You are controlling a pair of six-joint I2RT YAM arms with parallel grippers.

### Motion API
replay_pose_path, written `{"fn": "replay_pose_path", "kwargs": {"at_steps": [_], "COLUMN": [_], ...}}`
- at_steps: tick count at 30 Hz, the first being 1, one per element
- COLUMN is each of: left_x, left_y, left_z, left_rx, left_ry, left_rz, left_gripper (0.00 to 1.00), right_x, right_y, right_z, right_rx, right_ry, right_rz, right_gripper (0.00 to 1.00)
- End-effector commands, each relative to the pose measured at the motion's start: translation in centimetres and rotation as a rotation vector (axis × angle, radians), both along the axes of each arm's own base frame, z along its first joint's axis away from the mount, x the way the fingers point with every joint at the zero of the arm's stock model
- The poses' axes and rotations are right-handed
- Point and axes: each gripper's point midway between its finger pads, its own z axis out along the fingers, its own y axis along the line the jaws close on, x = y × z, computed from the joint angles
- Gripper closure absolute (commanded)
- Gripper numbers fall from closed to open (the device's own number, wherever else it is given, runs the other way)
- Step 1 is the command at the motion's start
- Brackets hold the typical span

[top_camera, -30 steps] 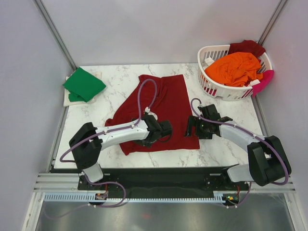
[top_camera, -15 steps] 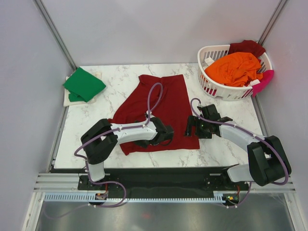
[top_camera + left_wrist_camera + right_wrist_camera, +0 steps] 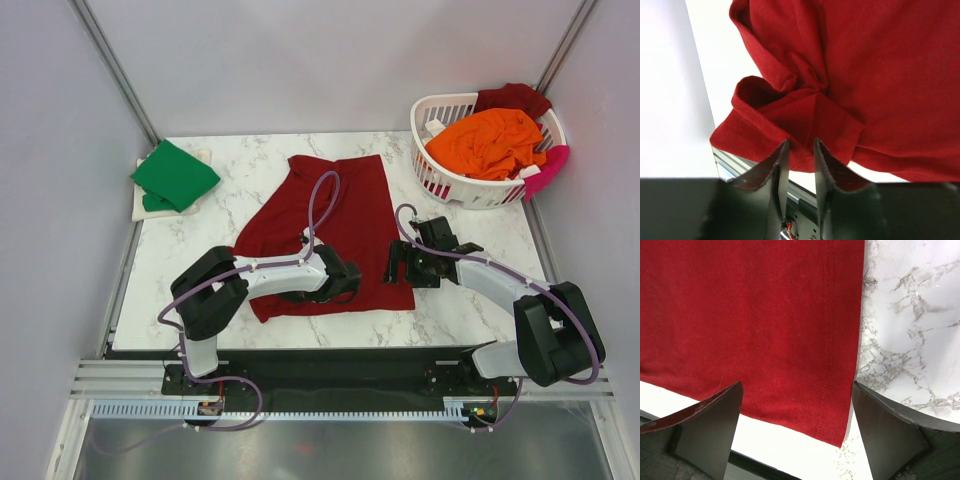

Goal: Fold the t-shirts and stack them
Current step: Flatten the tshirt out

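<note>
The bunched hem of the dark red t-shirt (image 3: 365, 215), seemingly pinched in the left gripper (image 3: 801, 143), is best lifted only once the wide-open right gripper (image 3: 796, 386) is closed on its lower-right corner.

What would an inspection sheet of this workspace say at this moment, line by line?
Surface: white marble table, veined.
Job's things: large dark red t-shirt spread at centre, near left hem bunched; green t-shirt folded, far left; orange t-shirt and second dark red t-shirt in white laundry basket, pink t-shirt over its rim.
Clutter: only that basket, far right corner.
Grippers: left tool narrow on the bunched hem fold; right tool wide open above the large shirt's near right corner.
Cables: purple cables loop above both arms.
Surroundings: plain walls, metal frame rails.
</note>
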Motion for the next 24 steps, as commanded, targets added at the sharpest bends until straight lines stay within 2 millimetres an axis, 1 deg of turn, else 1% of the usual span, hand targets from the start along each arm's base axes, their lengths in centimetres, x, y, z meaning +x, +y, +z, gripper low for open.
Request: {"fn": "replay_pose_path", "kwargs": {"at_steps": [1, 2, 3, 4, 5, 8, 9, 12, 13, 15, 16, 17, 19, 20, 24], "left_x": [-0.1, -0.2, -0.2, -0.1, -0.1, 0.0, 0.0, -0.1, -0.2, -0.2, -0.3, -0.3, -0.4, -0.5, -0.8], "left_y": [1.8, 1.8, 1.9, 1.9, 1.9, 1.9, 2.0, 2.2, 2.2, 2.3, 2.4, 2.4, 2.5, 2.6, 3.0], "left_z": [1.4, 1.4, 1.5, 1.6, 1.7, 2.4, 2.8, 3.6, 4.3, 5.0, 5.7, 6.0, 6.6, 6.9, 6.9], "left_rx": [0.080, 0.079, 0.075, 0.075, 0.073, 0.058, 0.050, 0.033, 0.001, -0.036, -0.071, -0.090, -0.119, -0.138, -0.163], "left_ry": [-0.038, -0.038, -0.042, -0.045, -0.050, -0.063, -0.070, -0.084, -0.100, -0.113, -0.130, -0.135, -0.142, -0.151, -0.157], "left_rz": [0.019, 0.022, 0.022, 0.021, 0.022, 0.021, 0.022, 0.025, 0.029, 0.033, 0.036, 0.039, 0.043, 0.043, 0.049], "left_gripper": [0.74, 0.79, 0.86, 0.95, 0.98, 0.98, 0.98, 0.98, 0.98, 0.98, 0.98, 0.98, 0.98, 0.98, 0.98], "right_x": [0.0, 0.0, 0.0, 0.0, 0.0, 0.0, 0.0, 0.2, 0.6, 0.8, 0.8, 0.8, 0.3, 0.0, -2.5], "right_y": [0.2, 0.1, 0.1, 0.2, 0.1, 0.1, -0.2, -1.1, -1.8, -2.4, -2.3, -2.4, -2.2, -2.2, -2.3], "right_z": [-0.4, -0.3, -0.4, -0.4, -0.4, -0.2, -0.3, 0.5, 1.4, 2.3, 3.4, 3.8, 4.4, 4.4, 3.6], "right_rx": [0.004, 0.003, 0.002, 0.003, 0.002, 0.003, -0.010, -0.042, -0.065, -0.072, -0.057, -0.052, -0.033, -0.029, -0.017], "right_ry": [-0.007, -0.009, -0.005, -0.009, -0.007, -0.011, -0.012, -0.045, -0.089, -0.119, -0.150, -0.158, -0.143, -0.132, -0.055], "right_rz": [0.017, 0.017, 0.015, 0.017, 0.015, 0.011, 0.002, -0.045, -0.077, -0.127, -0.134, -0.141, -0.147, -0.150, -0.162], "right_gripper": [0.02, 0.02, 0.02, 0.02, 0.02, 0.03, 0.03, 0.03, 0.03, 0.03, 0.03, 0.04, 0.05, 0.08, 0.14]}}
